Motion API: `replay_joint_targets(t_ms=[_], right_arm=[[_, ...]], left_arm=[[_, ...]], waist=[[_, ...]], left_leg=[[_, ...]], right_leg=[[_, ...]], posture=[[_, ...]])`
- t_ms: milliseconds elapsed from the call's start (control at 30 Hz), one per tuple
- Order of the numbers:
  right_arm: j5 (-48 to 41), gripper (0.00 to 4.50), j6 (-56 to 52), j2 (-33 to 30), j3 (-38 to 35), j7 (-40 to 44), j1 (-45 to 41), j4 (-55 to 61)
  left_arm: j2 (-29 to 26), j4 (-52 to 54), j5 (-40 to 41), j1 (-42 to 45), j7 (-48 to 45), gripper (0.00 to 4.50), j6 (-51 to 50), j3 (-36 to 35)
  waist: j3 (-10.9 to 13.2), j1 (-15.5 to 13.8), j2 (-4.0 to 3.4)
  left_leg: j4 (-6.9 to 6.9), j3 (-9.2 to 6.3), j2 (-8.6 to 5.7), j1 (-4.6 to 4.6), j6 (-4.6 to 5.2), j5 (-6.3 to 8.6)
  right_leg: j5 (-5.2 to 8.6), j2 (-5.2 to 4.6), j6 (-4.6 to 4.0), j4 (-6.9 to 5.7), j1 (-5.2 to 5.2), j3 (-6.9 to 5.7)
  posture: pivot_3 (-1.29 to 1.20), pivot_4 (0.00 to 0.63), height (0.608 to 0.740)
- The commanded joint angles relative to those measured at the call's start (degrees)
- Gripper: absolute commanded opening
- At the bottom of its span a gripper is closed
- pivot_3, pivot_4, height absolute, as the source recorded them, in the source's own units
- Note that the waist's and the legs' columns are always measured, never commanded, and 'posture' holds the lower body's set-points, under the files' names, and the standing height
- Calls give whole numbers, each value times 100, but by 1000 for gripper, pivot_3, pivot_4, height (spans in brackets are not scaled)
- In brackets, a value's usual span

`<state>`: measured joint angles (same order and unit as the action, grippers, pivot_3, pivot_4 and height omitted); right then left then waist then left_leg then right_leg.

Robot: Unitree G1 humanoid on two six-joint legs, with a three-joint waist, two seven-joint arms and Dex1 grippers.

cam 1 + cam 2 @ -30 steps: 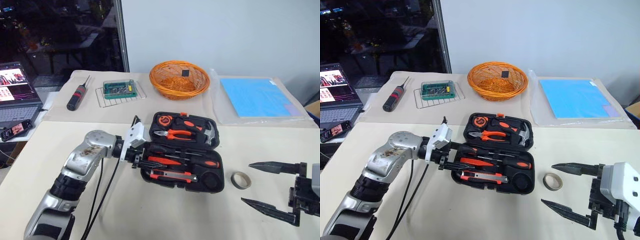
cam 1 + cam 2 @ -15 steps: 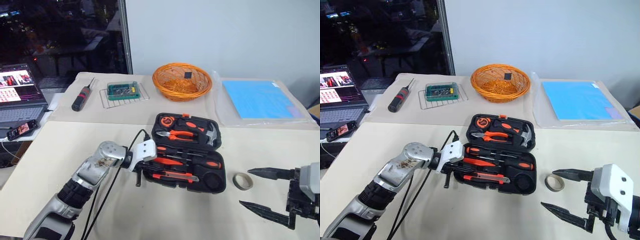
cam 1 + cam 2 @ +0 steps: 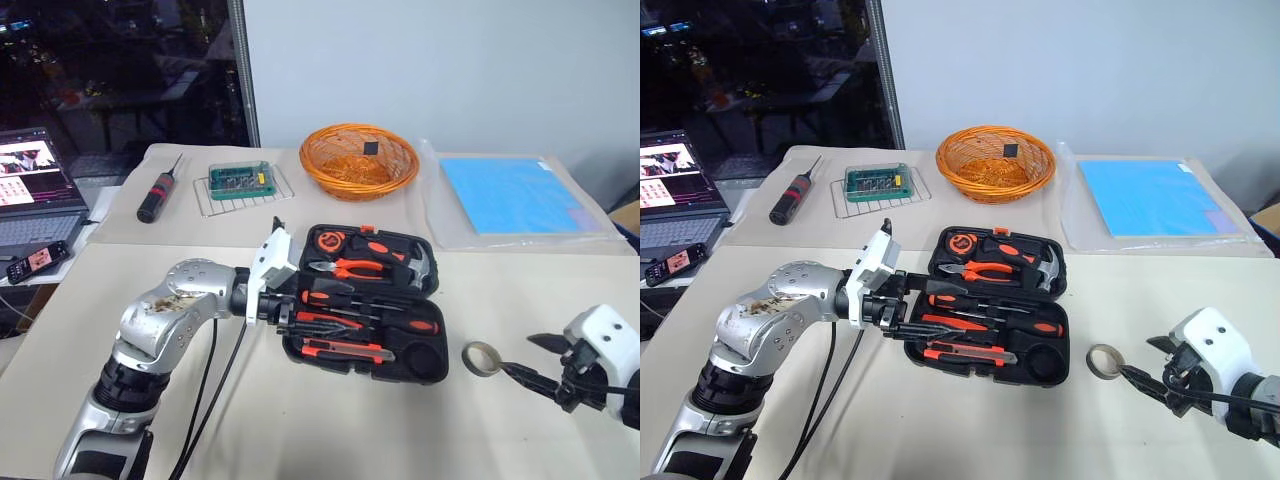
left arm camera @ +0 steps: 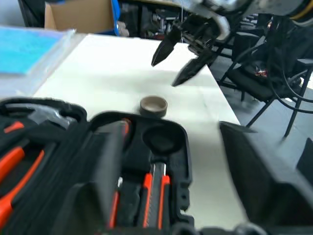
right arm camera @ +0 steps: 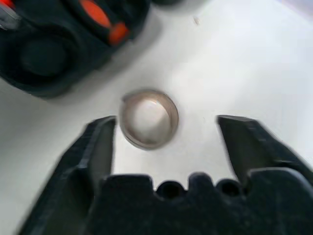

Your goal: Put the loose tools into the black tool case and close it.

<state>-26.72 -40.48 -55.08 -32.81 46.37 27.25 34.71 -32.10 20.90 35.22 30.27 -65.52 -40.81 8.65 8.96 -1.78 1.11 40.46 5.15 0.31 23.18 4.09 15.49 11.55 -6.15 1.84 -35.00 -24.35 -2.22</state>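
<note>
Black tool case [image 3: 362,303]: black plastic clamshell with rounded corners, lying open and flat at the middle of the cream table, lid half on the far side, small orange latch at its far edge. Moulded slots in the near half hold slim screwdrivers [image 3: 372,322] with orange-and-black handles, laid crosswise, one handle to the left, the other to the right. Orange-and-black utility knife [image 3: 342,351]: seated lengthwise in the nearest slot, beside a round empty recess at the near right corner.

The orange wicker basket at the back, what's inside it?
Inside the orange wicker basket is one small dark square object on the far inner wall. The near wall hides the front of the interior.
</note>
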Motion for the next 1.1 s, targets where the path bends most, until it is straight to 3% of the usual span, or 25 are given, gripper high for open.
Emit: replay_joint_targets(t_ms=[33, 267, 367, 467, 633, 767, 900, 1100], right_arm=[[-31, 3485, 105, -171, 247, 335, -169, 98], [291, 3485, 217, -411, 1024, 605, -637, -378], [575, 2765, 385, -491, 1512, 593, -954, -721], [834, 1695, 599, -543, 1900, 651, -1211, -1057], [915, 90, 783, -530, 2004, 782, -1342, -1253], [532, 90, 503, -633, 1538, 1038, -1337, -753], [-255, 90, -229, -960, 1165, 1431, -1561, 99], [-742, 90, -1117, -1370, 2313, 1181, -3069, 719]], left_arm=[[63, 226, 140, 194, 125, 4222, -112, 82], [481, 649, 225, 572, 795, 4222, -658, 495], [574, 827, 253, 545, 1010, 4250, -797, 566], [642, 938, 253, 540, 1191, 4250, -897, 619], [718, 1088, 293, 525, 1457, 4250, -1044, 694], [594, 1185, 519, 453, 1419, 4250, -1242, 667], [90, 1251, 639, 277, 906, 4250, -1123, 652], [-562, 1173, 698, 114, 402, 4250, -907, 387]], waist=[[1, -1, 2], [14, -3, 24], [16, 0, 27], [17, 25, 29], [18, 31, 31], [20, 30, 33], [27, 77, 20], [36, 106, 26]], left_leg=[[0, -1, 0, 2, 0, 0], [1, -2, -14, 4, 5, 2], [1, -3, -15, 1, 5, 2], [1, -3, -16, 1, 5, 2], [1, -4, -17, 2, 5, 1], [2, -4, -17, 0, 5, 1], [1, -4, -13, -1, 4, 1], [2, -6, 0, -9, -5, -4]], right_leg=[[0, 3, -1, 0, 1, -1], [-6, -5, 10, 5, 5, 6], [-6, -5, 10, 3, 6, 8], [-7, -4, 8, 2, 4, 9], [-8, -4, 7, 1, 5, 9], [-8, -4, 10, 1, 7, 9], [-18, -3, 24, -3, 4, 10], [-8, 3, 6, -1, 7, 7]], posture=[[0, 150, 740], [0, 150, 740], [0, 150, 740], [0, 150, 740], [0, 150, 740], [0, 150, 740], [0, 150, 740], [0, 150, 740]])
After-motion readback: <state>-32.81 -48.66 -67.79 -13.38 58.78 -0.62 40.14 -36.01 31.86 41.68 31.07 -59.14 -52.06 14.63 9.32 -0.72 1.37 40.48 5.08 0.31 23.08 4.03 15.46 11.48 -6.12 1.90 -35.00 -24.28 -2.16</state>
